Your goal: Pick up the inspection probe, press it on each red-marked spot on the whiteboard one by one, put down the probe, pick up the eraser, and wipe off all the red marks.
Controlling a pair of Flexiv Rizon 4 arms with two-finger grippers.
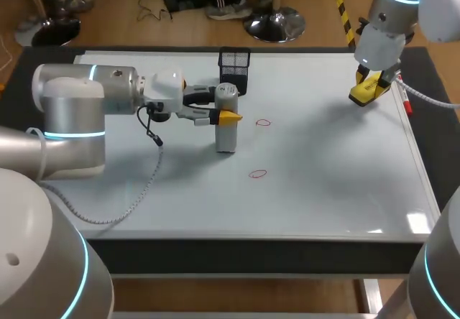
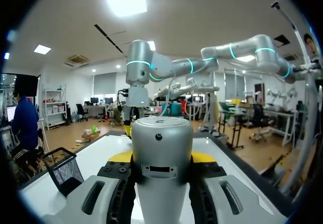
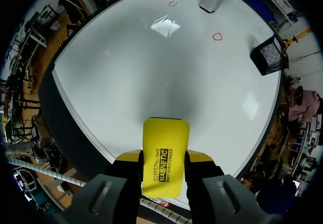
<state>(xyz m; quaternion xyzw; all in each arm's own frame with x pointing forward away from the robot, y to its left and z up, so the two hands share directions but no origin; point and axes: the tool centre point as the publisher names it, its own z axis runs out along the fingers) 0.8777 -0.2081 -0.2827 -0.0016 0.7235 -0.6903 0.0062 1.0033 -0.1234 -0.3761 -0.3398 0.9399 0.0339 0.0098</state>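
The grey cylindrical probe stands upright with its base at the whiteboard. My left gripper is shut on its upper part from the side. In the left wrist view the probe fills the gap between the yellow-tipped fingers. Two red rings are drawn on the board: one just right of the probe, the other nearer the front. My right gripper hovers over the far right corner, shut on the yellow eraser. In the right wrist view the eraser sits between that gripper's fingers.
A black mesh basket stands at the board's back edge, just behind the probe. A red marker lies along the right edge near my right gripper.
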